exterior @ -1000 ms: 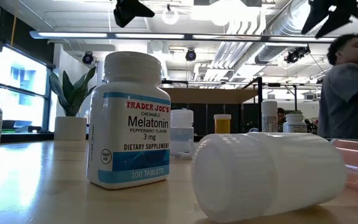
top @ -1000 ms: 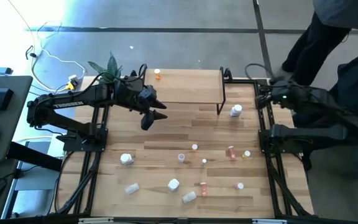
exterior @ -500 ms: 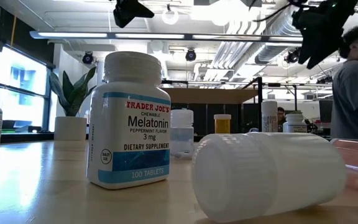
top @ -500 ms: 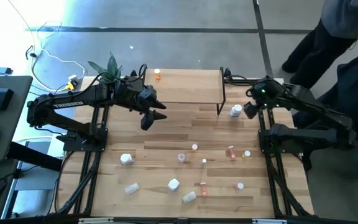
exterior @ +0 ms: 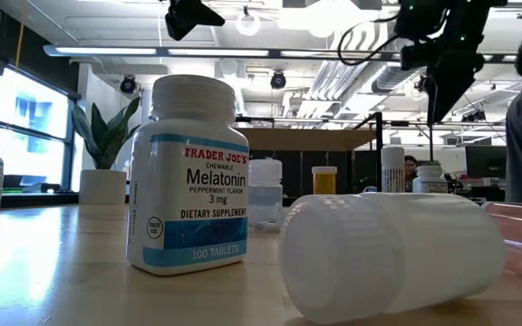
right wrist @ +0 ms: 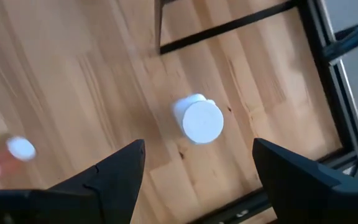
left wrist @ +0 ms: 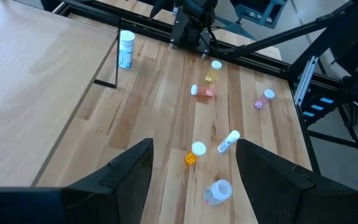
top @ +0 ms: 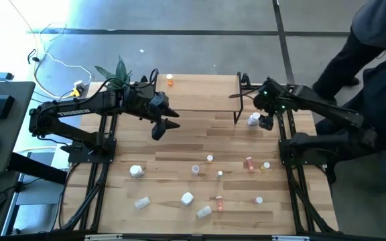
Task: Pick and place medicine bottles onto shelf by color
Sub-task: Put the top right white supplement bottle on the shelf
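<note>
right gripper [right wrist: 194, 158] wide open over upright white bottle [right wrist: 197, 119], 3 o'clock of shelf [top: 206, 90]. prob light, stiff, slick plastic; we'd pinch the body below the cap. left gripper [left wrist: 194, 168] open, idle.

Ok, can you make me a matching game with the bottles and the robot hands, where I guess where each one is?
Things:
1. orange bottle
2. white bottle
3. left gripper
4. plant

Places:
A. on the table beside the shelf's leg, under the right gripper
B. at the table's far left corner
C. on top of the shelf
D. open above the table, in front of the shelf

Pairs: 1-C, 2-A, 3-D, 4-B
</note>
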Robot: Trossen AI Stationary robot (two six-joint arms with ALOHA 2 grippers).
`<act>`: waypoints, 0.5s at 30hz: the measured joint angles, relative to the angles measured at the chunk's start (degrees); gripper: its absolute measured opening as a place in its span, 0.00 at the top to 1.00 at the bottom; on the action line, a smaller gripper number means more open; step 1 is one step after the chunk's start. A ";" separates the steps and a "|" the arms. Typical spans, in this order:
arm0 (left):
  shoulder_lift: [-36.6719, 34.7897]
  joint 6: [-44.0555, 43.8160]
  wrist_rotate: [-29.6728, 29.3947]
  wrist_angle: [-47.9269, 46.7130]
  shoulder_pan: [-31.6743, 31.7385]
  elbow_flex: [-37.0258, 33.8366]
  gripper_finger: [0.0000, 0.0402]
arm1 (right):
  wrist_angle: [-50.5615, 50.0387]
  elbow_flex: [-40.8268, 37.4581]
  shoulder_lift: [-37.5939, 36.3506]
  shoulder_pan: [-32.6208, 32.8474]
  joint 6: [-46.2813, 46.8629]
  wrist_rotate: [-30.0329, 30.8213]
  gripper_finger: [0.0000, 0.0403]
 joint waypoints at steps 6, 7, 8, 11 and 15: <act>0.00 0.62 0.00 0.02 -0.13 0.00 0.46 | 0.00 0.00 4.23 -1.31 -5.47 -0.31 0.28; 0.00 0.60 0.00 0.02 -0.13 0.00 0.46 | 0.01 0.00 4.97 -1.59 -5.82 -0.77 0.28; 0.00 0.57 0.00 0.02 -0.13 0.00 0.46 | 0.01 0.00 5.74 -1.93 -6.34 -1.53 0.28; 0.00 0.77 0.00 0.02 -0.13 0.00 0.46 | 0.34 0.00 8.01 -2.77 -7.53 -2.62 0.28; 0.02 0.94 0.00 0.02 -0.15 0.00 0.46 | 1.20 0.00 10.91 -3.96 -8.26 -3.20 0.28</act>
